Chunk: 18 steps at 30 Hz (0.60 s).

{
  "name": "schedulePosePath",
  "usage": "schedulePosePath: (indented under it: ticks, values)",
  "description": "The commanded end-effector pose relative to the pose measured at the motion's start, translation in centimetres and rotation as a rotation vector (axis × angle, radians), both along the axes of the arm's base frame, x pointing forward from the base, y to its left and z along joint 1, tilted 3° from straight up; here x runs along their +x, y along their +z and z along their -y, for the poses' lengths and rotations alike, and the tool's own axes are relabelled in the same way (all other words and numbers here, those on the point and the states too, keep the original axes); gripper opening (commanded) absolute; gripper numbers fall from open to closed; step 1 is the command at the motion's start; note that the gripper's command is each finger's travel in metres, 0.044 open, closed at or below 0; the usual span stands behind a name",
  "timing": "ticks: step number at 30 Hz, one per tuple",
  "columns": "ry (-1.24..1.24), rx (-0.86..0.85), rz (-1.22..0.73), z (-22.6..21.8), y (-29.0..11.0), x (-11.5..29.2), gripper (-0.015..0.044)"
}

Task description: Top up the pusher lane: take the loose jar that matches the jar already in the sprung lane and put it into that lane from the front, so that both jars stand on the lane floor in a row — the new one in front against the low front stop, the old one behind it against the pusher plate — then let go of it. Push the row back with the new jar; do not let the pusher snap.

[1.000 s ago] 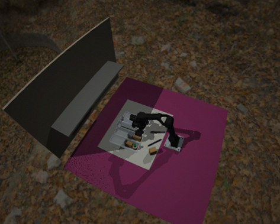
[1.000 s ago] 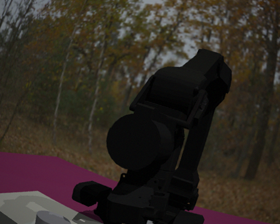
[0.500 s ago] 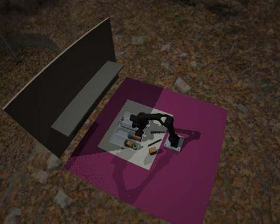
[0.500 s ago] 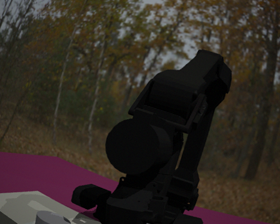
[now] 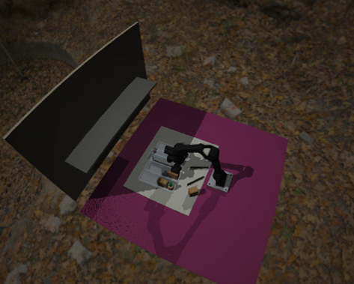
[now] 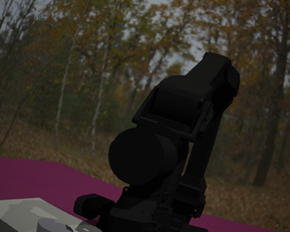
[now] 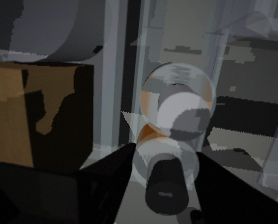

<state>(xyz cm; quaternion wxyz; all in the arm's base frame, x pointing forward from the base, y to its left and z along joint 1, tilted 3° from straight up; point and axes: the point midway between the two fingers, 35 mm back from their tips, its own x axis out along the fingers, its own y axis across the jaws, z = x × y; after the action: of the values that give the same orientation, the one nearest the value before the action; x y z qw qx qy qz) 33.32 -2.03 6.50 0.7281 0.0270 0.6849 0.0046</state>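
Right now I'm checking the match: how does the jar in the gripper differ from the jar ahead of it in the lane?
The held jar sits shut between the gripper's fingers, nearest the wrist camera; the lane jar stands free, farther along the lane. The held jar's dark cap faces the camera, while the lane jar shows its pale grey-white top. Both look clear, with an orange band.
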Motion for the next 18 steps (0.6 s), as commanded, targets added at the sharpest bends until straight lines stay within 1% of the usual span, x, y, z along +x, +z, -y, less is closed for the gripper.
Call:
schedulePosePath:
  ticks: [1,18]
  values:
    - [-0.004,-0.003,0.01,0.05,-0.05,0.18,0.0]
    - [-0.004,-0.003,0.01,0.04,-0.08,-0.11,0.0]
